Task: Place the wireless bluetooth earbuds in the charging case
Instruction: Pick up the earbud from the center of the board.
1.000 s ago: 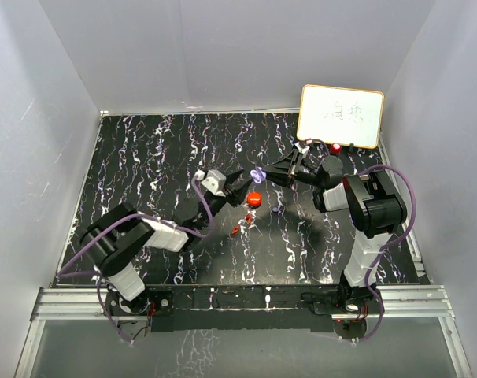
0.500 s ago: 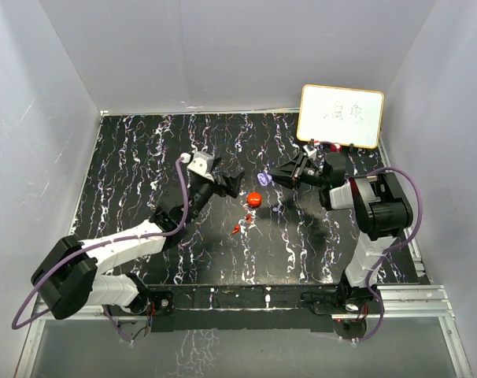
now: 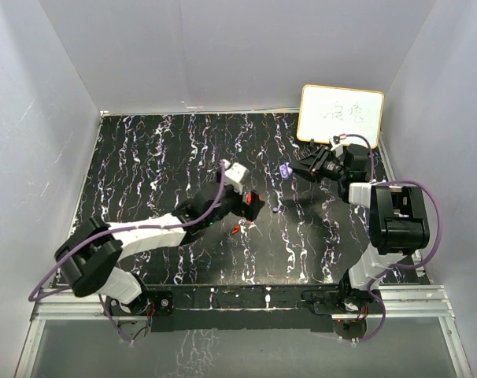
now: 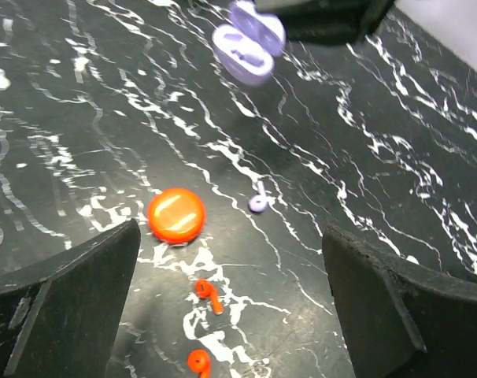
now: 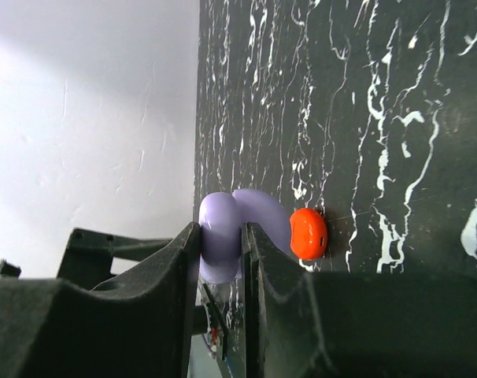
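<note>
My right gripper (image 5: 221, 260) is shut on the open lavender charging case (image 5: 223, 236), gripping one half while the lid sticks out to the side. From above, the lavender charging case (image 3: 285, 169) hangs off the table at my right gripper (image 3: 295, 168). A closed red case (image 4: 176, 215) lies on the table, with two red earbuds (image 4: 208, 294) (image 4: 199, 362) just in front of it. One lavender earbud (image 4: 258, 202) lies to its right. My left gripper (image 4: 231, 315) hovers open over the red earbuds, with nothing between its fingers (image 4: 65, 299).
A white board (image 3: 341, 116) leans at the back right corner, close behind my right arm. Grey walls enclose the black marbled table (image 3: 144, 157) on three sides. My left arm stretches diagonally across the table's near middle.
My left arm came down over the red case and earbuds, and its jaws opened wide. My right gripper carried the lavender case to the right and back.
</note>
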Controlling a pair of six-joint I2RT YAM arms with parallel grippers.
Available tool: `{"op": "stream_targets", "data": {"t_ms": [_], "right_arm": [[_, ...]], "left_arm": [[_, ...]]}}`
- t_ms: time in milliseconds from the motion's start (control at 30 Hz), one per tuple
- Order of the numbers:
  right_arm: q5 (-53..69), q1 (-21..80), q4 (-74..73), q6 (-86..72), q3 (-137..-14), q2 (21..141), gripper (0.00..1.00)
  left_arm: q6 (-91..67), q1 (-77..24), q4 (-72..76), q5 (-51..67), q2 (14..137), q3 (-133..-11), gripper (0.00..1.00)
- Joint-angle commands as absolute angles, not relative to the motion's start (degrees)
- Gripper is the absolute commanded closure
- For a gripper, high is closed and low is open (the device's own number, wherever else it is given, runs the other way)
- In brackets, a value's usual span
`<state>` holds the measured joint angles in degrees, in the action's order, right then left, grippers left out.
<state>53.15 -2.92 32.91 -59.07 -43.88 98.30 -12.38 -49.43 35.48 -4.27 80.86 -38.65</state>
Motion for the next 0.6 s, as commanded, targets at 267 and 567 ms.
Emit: {"op": "stream_targets", "data": {"t_ms": [267,567], "right_arm": [[52.4,-7.2,29.1,-55.2,-46.5,92.9,1.00],[53.2,-9.1,28.7,-55.3,-46.6,91.9,1.00]], "left_arm": [[-12.4,-55.8,26.6,-4.2,94.1,-49.9,0.08],[-13.8,-55.9,29.2,-1.9,100.6,-52.4,0.13]]}}
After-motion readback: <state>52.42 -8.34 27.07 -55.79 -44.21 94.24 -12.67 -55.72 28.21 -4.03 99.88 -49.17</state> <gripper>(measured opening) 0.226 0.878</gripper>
